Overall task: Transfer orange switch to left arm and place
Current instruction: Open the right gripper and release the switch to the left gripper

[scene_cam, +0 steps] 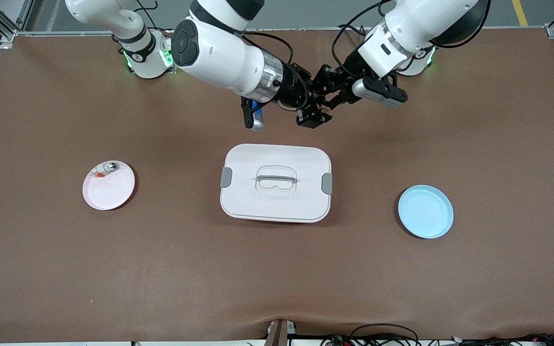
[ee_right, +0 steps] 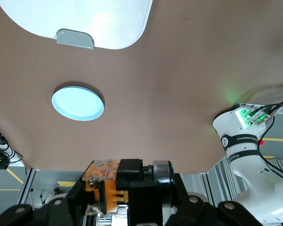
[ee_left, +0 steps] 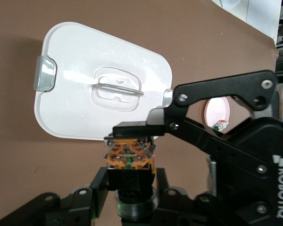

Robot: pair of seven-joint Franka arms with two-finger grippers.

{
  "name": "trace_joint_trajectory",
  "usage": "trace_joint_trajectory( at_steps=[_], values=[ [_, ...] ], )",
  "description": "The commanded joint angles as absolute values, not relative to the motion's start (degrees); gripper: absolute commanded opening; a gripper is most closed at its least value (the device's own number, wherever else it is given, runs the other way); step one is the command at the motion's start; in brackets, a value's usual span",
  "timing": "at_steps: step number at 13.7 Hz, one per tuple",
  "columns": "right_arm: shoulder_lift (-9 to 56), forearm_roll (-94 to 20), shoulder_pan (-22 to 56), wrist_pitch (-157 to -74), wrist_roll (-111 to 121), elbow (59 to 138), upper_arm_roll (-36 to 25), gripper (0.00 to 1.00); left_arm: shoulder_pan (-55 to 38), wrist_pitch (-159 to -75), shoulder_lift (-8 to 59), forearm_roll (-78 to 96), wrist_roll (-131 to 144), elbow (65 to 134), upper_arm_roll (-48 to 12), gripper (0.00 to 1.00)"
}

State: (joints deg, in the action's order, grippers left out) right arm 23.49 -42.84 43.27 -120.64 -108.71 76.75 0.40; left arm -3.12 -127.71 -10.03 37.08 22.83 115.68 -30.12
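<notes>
You have both hands meeting in the air over bare desk [scene_cam: 450,298] between the robot bases and the box [scene_cam: 276,183]. The orange switch [ee_left: 129,157] sits between them — the right hand is clamped on it, and the left hand is closing on it too (seen in both wrist views). The box stays lidded, mid-desk, between a pink plate [scene_cam: 108,185] and a blue plate [scene_cam: 425,211].

The table [scene_cam: 65,269] is plain brown, the box [scene_cam: 275,190] is white with grey latches [scene_cam: 226,177], one plate [scene_cam: 108,187] is pale pink and the other plate [scene_cam: 425,211] is light blue, the switch [ee_left: 129,157] is orange and black, and both white arms [scene_cam: 224,57] carry black grippers [scene_cam: 316,103].
</notes>
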Motion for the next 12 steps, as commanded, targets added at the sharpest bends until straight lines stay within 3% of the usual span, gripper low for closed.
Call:
trace_joint_trajectory(
  at_steps=[1, 2, 5, 7, 9, 10, 12],
  values=[
    [23.99, -43.95, 43.68, -120.23, -109.77, 74.71, -0.09, 0.17, -2.64, -128.14, -11.16, 37.71, 21.88, 116.81, -30.50, 0.06],
    [23.99, -43.95, 43.68, -120.23, -109.78, 74.71, -0.09, 0.17, -2.64, -128.14, -11.08, 37.71, 21.80, 116.72, -30.50, 0.00],
    [23.99, -43.95, 43.68, -120.23, -109.78, 74.71, -0.09, 0.17, -2.72, -128.14, -11.07, 37.62, 21.71, 116.54, -30.50, 0.00],
    [23.99, -43.95, 43.68, -120.23, -109.78, 74.71, -0.09, 0.22, -2.72, -128.14, -10.90, 37.27, 21.45, 116.37, -30.50, 0.00],
    [23.99, -43.95, 43.59, -120.15, -109.78, 74.71, -0.09, 0.53, -2.64, -128.06, -10.55, 36.91, 21.45, 116.19, -30.50, 0.00],
    [23.99, -43.95, 43.59, -120.15, -109.78, 74.71, -0.09, 0.76, -2.64, -128.06, -10.46, 36.83, 21.45, 116.10, -30.50, 0.00],
    [23.99, -43.95, 43.59, -120.15, -109.78, 74.71, -0.09, 1.00, -2.72, -128.06, -10.28, 36.83, 21.62, 116.02, -30.50, 0.00]
  ],
)
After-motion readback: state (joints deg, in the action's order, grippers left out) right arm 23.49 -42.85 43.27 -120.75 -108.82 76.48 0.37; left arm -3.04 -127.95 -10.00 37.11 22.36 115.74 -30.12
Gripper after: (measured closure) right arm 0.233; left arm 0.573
